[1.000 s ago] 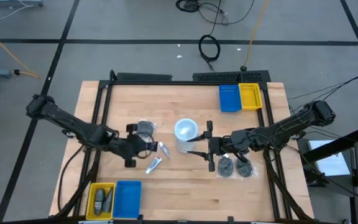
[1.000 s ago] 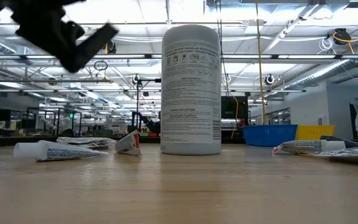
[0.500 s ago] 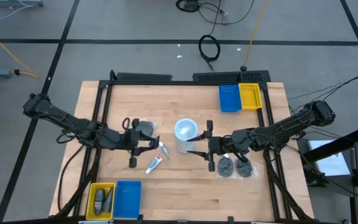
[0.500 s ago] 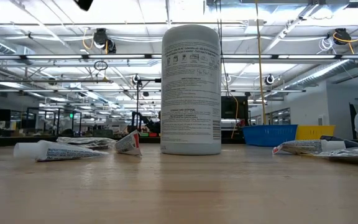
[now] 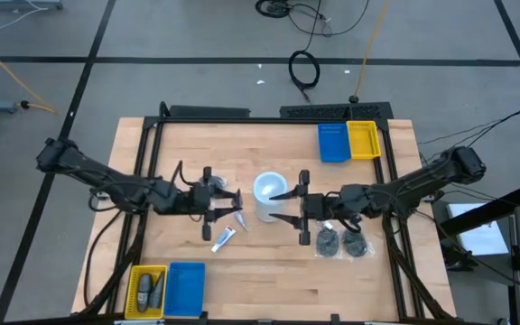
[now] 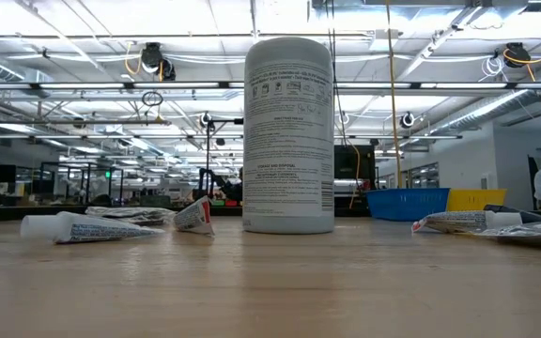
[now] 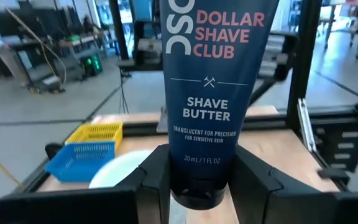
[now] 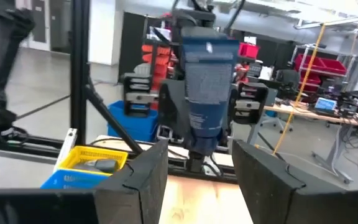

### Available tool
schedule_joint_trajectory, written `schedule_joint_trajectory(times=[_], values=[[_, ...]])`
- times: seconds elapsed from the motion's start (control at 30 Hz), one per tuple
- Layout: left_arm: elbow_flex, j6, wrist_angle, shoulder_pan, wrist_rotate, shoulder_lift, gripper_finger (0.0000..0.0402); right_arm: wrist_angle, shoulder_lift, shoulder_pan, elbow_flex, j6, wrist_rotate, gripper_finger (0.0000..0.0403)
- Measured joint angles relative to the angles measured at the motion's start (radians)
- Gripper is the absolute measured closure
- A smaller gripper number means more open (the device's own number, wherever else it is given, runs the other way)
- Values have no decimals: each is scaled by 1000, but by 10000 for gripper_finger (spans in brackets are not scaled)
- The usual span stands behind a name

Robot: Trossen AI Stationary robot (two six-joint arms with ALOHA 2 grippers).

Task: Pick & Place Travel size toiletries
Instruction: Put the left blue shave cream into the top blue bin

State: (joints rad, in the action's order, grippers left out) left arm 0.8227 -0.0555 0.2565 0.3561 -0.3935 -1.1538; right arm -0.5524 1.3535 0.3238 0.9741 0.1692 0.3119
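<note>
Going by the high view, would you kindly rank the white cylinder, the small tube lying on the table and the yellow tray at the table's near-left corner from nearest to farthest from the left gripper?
From the left gripper:
1. Small tube, just below it in the picture, toward the table's near edge.
2. White cylinder, to its right, mid-table; close to the tube's distance, slightly farther.
3. Yellow tray, far off at the near-left corner.

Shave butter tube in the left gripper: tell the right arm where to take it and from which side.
Take the shave butter tube by its broad flat body, above the cap. The left gripper pinches the cap end, so only the body is free. The open right gripper faces it, so probably come straight in from there, fingers either side.
</note>
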Motion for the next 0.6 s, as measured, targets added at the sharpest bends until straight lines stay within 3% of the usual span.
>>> schedule_joint_trajectory(times=[0.4, 0.6], values=[[0, -56, 255, -40, 47, -150, 291, -15, 15, -23, -1, -3, -4, 215], [0, -58, 342, -62, 87, -188, 291, -50, 29, -41, 0, -3, -77, 185]])
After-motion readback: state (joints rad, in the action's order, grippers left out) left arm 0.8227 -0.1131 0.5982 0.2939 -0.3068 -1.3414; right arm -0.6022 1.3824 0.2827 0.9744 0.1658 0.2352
